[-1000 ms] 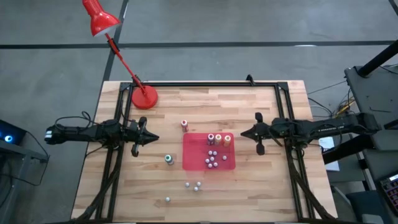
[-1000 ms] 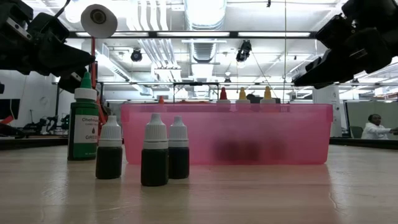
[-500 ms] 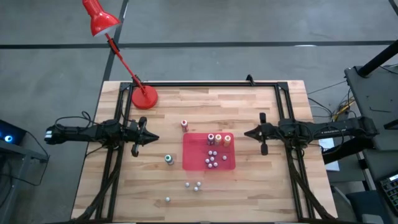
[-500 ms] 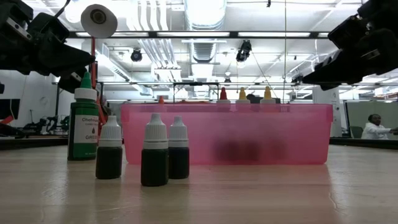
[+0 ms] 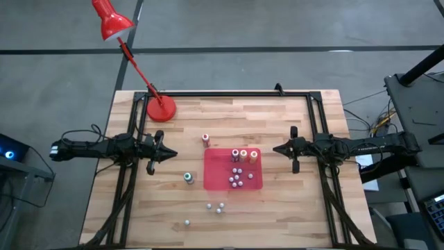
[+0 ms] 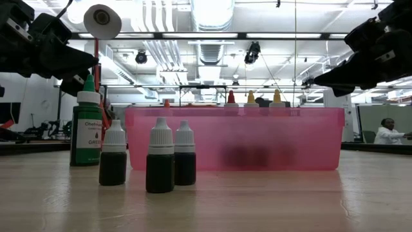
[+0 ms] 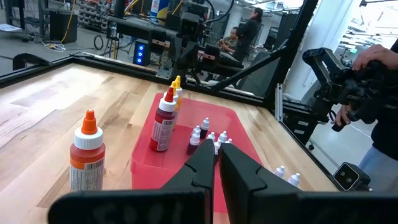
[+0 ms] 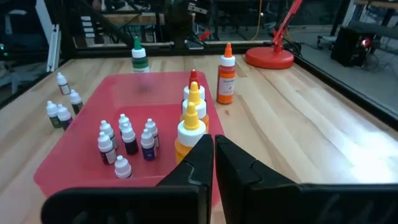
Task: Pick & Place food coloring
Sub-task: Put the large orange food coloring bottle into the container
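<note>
The food coloring bottles (image 5: 243, 155) are small upright plastic bottles with pointed caps, and three of them stand in a row inside the pink see-through plastic tray (image 5: 215, 179), along its far edge: one red, one yellow and one yellow-orange. In the right wrist view these three (image 8: 191, 109) stand close together, one behind the other. An orange bottle with an orange cap (image 5: 206, 139) stands on the wooden bench (image 5: 291, 208) just outside the tray, near its far left corner. A green bottle with a white and green cap (image 5: 188, 178) stands on the bench just left of the tray. Tiny dark dropper bottles with white caps (image 5: 236, 178) stand in a bunch inside the tray. A few more tiny ones (image 5: 219, 207) stand on the bench in front of the tray, and one (image 5: 186, 223) stands alone near the front edge. The left pincer (image 5: 171, 154) hangs above the bench, left of the tray, with its fingers pressed together and holding nothing. The right pincer (image 5: 273, 148) hangs above the bench, right of the tray, pressed together too and holding nothing. A red desk lamp with a round base (image 5: 161, 108) stands at the far left corner of the bench. In the low view a person (image 6: 388, 131) sits far back in the room.
</note>
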Action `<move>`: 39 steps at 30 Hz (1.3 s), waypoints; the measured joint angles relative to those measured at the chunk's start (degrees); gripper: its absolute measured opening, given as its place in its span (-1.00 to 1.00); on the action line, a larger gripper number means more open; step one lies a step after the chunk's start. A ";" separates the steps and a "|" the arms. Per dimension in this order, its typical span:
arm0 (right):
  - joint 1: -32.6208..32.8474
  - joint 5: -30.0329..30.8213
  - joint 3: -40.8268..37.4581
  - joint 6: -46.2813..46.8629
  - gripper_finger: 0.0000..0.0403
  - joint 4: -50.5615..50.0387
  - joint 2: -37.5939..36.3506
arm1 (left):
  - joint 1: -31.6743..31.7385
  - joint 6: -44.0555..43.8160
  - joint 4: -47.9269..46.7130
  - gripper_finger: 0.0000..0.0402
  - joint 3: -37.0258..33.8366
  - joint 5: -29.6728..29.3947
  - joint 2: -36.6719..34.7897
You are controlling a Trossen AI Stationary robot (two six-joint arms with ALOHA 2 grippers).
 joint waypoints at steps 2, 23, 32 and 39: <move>0.00 0.01 0.00 -0.98 -0.96 0.05 -0.08 | 0.00 0.00 -0.01 -1.00 0.00 0.00 0.00; -0.04 0.02 -0.85 -0.64 -0.96 2.09 -3.36 | 0.01 0.01 -0.01 -1.00 0.02 0.00 0.00; -0.04 0.04 -0.83 -0.59 -0.96 -4.51 -6.80 | -0.01 0.01 -0.01 -1.00 -0.01 0.00 0.00; -0.04 0.04 -0.81 -3.64 -0.96 -5.84 -10.56 | -0.01 -0.01 -0.01 -1.00 0.00 0.00 0.00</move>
